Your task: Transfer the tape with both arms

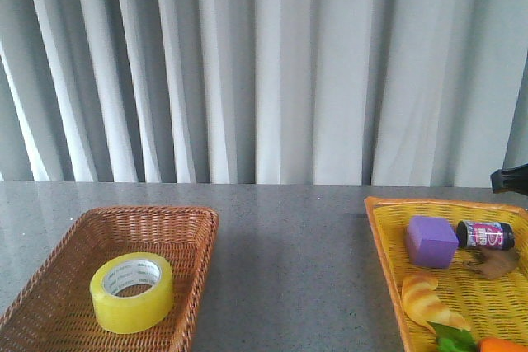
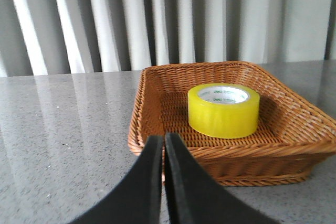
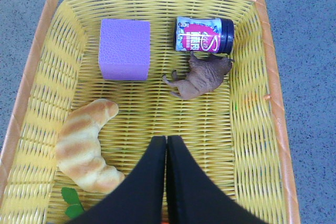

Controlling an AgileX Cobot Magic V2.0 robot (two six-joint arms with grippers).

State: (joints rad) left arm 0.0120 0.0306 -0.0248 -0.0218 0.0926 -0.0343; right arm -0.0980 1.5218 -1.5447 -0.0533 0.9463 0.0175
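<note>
tape [image 1: 132, 292] flat in brown basket [image 1: 198, 241] on bench [image 1: 289, 237]; left fingers [image 2: 163, 153] pressed together just short of basket, right fingers [image 3: 166, 153] pressed together over yellow basket [image 3: 252, 129]

Work surface: a grey speckled table [image 1: 289, 245], glossy enough in the left wrist view to reflect the pale curtain behind it. We see two containers standing directly on it, well apart, with bare tabletop between them. On the robot's left sits a brown wicker basket [image 1: 202, 237], rectangular with flared walls. On the right sits a yellow woven tray [image 1: 384, 241] with an orange rim, cut off by the frame edge in the front view. In the right wrist view we note a small orange speck just inside the tray's rim, possibly a loose fragment; too small to identify.
</note>
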